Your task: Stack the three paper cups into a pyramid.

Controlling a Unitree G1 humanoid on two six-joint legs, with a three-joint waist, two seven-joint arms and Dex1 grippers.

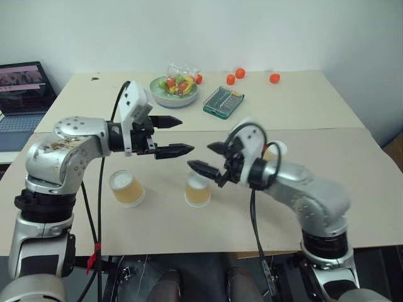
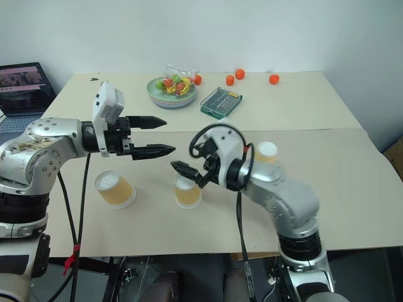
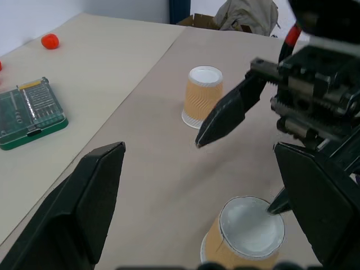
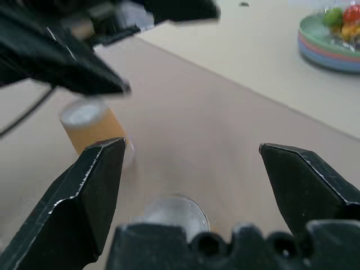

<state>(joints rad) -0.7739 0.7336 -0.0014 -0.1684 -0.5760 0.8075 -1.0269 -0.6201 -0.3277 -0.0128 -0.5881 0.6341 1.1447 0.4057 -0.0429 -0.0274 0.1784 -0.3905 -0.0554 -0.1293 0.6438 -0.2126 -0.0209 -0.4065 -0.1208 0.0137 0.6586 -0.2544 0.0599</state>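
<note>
Three tan paper cups stand upside down on the brown table sheet, apart from one another. The left cup (image 1: 126, 189) is below my left arm. The middle cup (image 1: 198, 190) sits just under my right gripper (image 1: 200, 156), which hovers open above it with nothing between its fingers. The right cup (image 2: 267, 151) stands behind my right arm, partly hidden. My left gripper (image 1: 186, 135) is open and empty, held high and pointing toward the right gripper. The left wrist view shows the middle cup (image 3: 243, 236) and the right cup (image 3: 203, 95).
At the back of the table are a plate of fruit (image 1: 174, 91), a green box (image 1: 223, 102) and small orange fruits (image 1: 240, 73). A laptop (image 1: 22, 94) sits at the far left. The table's front edge runs just below the cups.
</note>
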